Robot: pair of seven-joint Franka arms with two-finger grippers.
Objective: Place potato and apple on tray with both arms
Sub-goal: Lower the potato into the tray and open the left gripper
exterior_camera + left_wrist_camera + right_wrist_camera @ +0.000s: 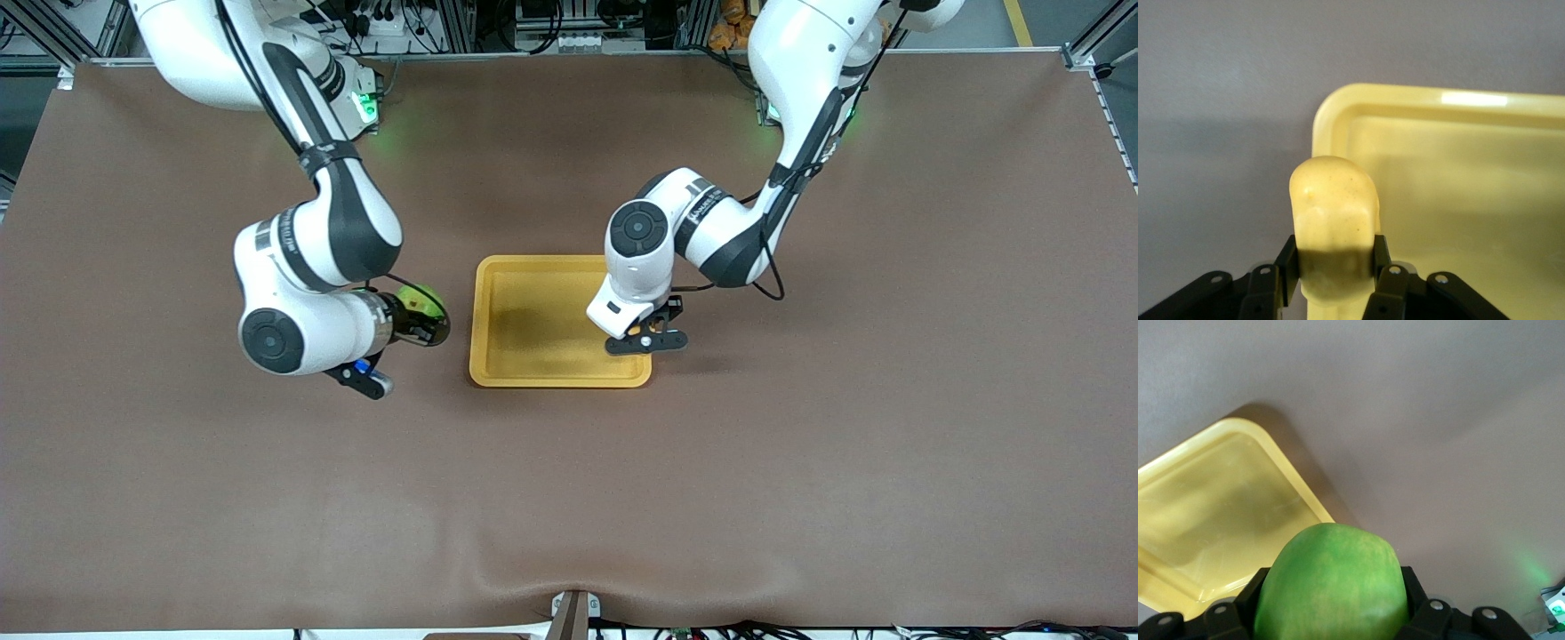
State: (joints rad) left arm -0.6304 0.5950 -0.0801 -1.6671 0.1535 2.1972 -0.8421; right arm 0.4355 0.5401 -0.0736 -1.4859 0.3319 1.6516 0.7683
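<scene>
Covering the whole work surface, a brown cloth-covered table [800,462] carries the scene, with two white jointed robot arms reaching down from their bases. Near the middle of the table lies a shallow rectangular yellow plastic tray [533,369] with rounded corners and a raised rim; its floor is smooth, slightly glossy and bare, with a soft shadow across it.

From its base, the right arm [311,240] bends down beside the tray, toward its own end of the table. Its grey-black right gripper [425,313] hangs over the table just beside the tray's rim, fingers clamped on a round bright green apple [1331,583]. The apple's skin is smooth with faint darker streaks, and it fills the space between the fingers.

Likewise, the left arm [711,231] bends down to the tray's other end. The grey-black left gripper [652,333] hangs over the tray's corner nearest the front camera, its fingers squeezed onto a small yellow oblong potato [1333,220]. This potato is pale, smooth, faintly speckled, with a blunt rounded end protruding past the fingers.
</scene>
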